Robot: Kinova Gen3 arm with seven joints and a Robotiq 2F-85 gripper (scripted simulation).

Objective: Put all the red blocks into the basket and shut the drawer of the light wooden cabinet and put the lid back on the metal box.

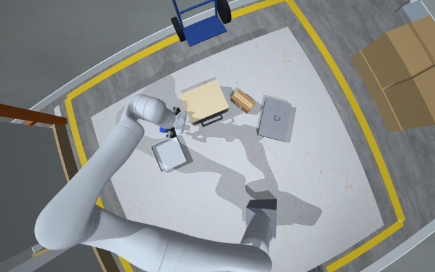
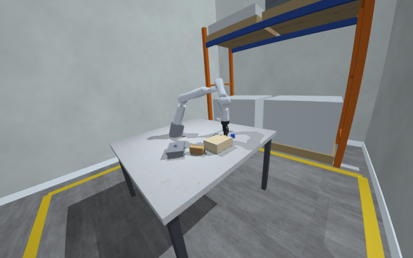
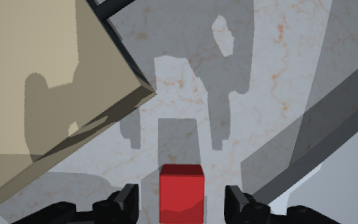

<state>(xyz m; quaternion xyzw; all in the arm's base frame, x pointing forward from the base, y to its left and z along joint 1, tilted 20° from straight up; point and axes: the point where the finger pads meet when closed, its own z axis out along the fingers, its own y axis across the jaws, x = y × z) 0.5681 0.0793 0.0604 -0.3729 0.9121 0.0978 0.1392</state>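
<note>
A red block (image 3: 182,194) stands between the gripper's fingertips in the wrist view, with a gap on each side; the arm hides it in the top view. My gripper (image 1: 173,122) (image 2: 225,133) (image 3: 181,200) is partly open and grips nothing. It is low, between the cabinet and the basket. The light grey basket (image 1: 171,153) (image 3: 331,141) shows no block inside. The light wooden cabinet (image 1: 204,100) (image 2: 217,143) (image 3: 26,55) has its drawer looking shut. The metal box (image 1: 267,117) (image 2: 175,150) has its lid on. The insides of both are hidden.
A blue block (image 1: 162,129) (image 2: 232,136) lies beside the gripper, on the side away from the metal box. A small brown box (image 1: 243,100) (image 2: 196,149) stands between the cabinet and the metal box. The cabinet's black handle (image 1: 212,120) sticks out from its front.
</note>
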